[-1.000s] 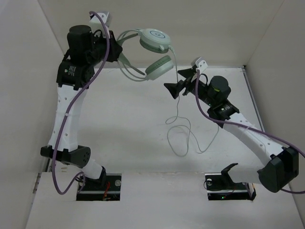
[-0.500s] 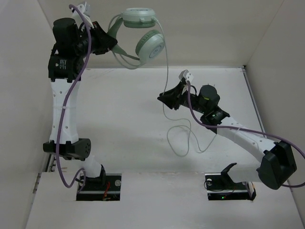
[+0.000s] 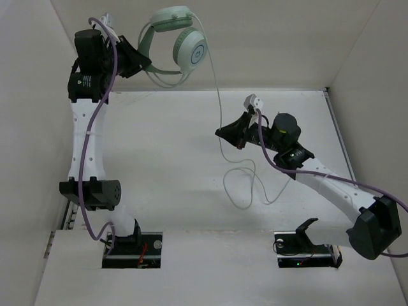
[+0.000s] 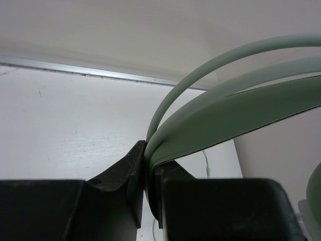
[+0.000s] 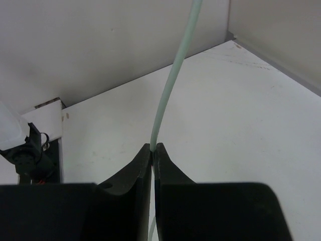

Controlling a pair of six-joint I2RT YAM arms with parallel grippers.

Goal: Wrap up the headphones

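The mint-green headphones [image 3: 180, 46] hang high at the back left, held by their thin headband [image 4: 225, 115]. My left gripper [image 3: 141, 64] is shut on that headband, which shows pinched between its tips [image 4: 146, 150]. A thin whitish cable [image 3: 217, 95] drops from the cups to my right gripper [image 3: 221, 132], which is shut on it; the cable [image 5: 170, 85] rises straight out of the closed jaws in the right wrist view. Below the right gripper the rest of the cable lies in loose loops [image 3: 245, 185] on the table.
White walls enclose the table on the left, back and right; a metal strip [image 4: 75, 70] runs along the back edge. Purple arm cables [image 3: 95, 127] trail along both arms. The arm bases [image 3: 134, 245] sit at the near edge.
The right gripper has closed on the cable after standing open beside it. The left arm has carried the headphones further left, and the cups have swung round.
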